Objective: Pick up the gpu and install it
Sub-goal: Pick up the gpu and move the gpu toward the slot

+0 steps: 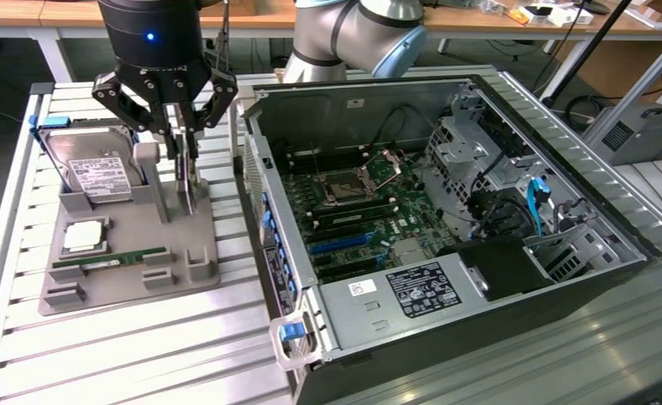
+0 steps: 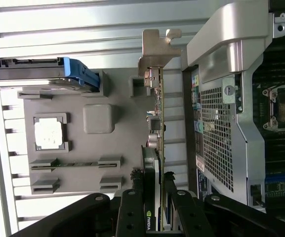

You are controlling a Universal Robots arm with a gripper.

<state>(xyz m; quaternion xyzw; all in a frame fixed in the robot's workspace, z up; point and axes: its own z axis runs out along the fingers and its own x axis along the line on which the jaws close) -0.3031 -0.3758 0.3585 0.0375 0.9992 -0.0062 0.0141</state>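
Note:
The gpu (image 1: 185, 181) is a thin card standing on edge over the grey holder tray (image 1: 117, 278), at the exterior view's left. My gripper (image 1: 181, 139) comes down from above, its fingers closed on the card's upper edge. In the wrist view the gpu (image 2: 159, 123) shows edge-on, with its silvery bracket (image 2: 157, 49) at the far end. There the black fingers (image 2: 132, 210) of my gripper (image 2: 159, 212) press on both faces. Whether the card's lower edge still rests in the holder I cannot tell.
The open computer case (image 1: 512, 110) lies beside the holder, with blue slots (image 1: 343, 243) on its board. The holder also carries a hard drive (image 1: 94, 173), a processor chip (image 1: 85, 236) and a green memory stick (image 1: 111, 260). The case wall (image 2: 226, 98) stands close to the card.

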